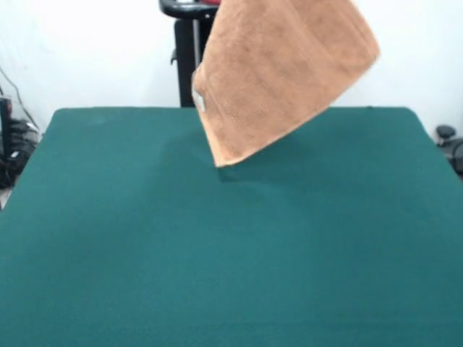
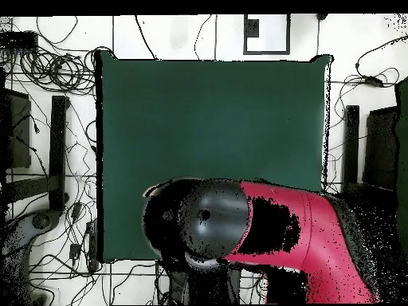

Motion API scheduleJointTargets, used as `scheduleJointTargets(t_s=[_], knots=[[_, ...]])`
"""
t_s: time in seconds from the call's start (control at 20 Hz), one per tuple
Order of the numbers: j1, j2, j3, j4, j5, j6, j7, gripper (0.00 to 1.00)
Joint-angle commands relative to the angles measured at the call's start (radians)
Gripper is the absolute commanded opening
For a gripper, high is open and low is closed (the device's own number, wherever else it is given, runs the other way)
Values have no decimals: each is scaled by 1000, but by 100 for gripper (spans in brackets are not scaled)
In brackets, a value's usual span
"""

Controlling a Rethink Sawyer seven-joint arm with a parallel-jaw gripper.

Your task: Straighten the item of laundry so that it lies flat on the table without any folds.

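The orange-tan towel (image 1: pixel 278 72) hangs in the air over the far part of the green table (image 1: pixel 217 253). Its top runs out of the front view's top edge. It hangs tilted, with its lowest corner (image 1: pixel 221 160) at or just above the table top and a small white tag (image 1: pixel 199 101) on its left edge. The gripper does not show in the front view. In the overhead view the red and black arm (image 2: pixel 263 231) reaches over the table's far edge and hides both the gripper and the towel under it.
The black pedestal (image 1: pixel 189 58) stands behind the table's far edge. Cables and dark gear lie on the floor at both sides (image 2: pixel 48 72) (image 2: pixel 351 143). A white board with a dark square (image 2: pixel 266 33) lies past the table's near end.
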Motion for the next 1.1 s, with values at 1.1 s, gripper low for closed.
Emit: scheduleJointTargets(t_s=[1.1], knots=[[106, -26, -146, 63, 72, -73, 337, 0]])
